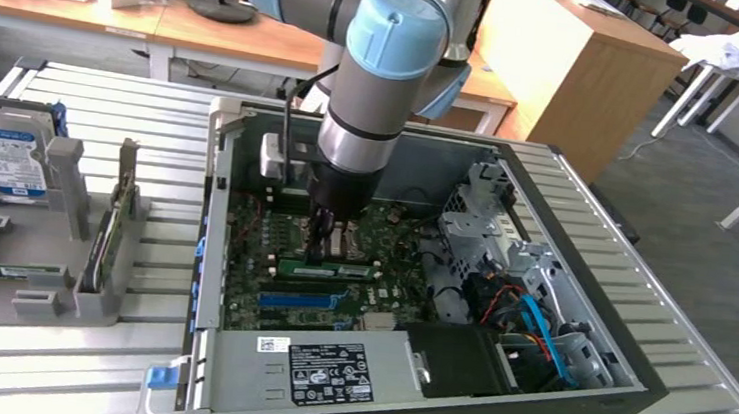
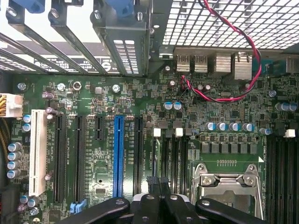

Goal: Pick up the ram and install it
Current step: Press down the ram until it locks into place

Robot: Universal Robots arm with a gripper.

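Pinched together with no gap between them, the black fingers [image 2: 159, 205] of the gripper [image 1: 325, 246] point down into an open computer case [image 1: 622, 385]. In the exterior view the fingertips sit right at the top edge of the ram [image 1: 327, 267], a long green stick lying across the motherboard [image 1: 275, 294] near its middle; they do not grip it, and whether they touch it cannot be told. Just beside the ram, toward the front of the case, runs a blue slot [image 1: 297, 300].

In the wrist view the closed fingers hang over the green motherboard, near a silver processor socket [image 2: 226, 184] and a long blue expansion slot [image 2: 118, 156], with a white slot [image 2: 38, 154] farther off and a red and black twisted wire [image 2: 243, 42] looping over the rear ports.

Above the gripper rises the grey and light-blue robot arm [image 1: 390, 58]. A power supply with a white label [image 1: 328, 369] fills the case's near end. On the exterior view's left, a grey holder [image 1: 70, 271] carries a hard drive with a blue and white label [image 1: 5, 160].
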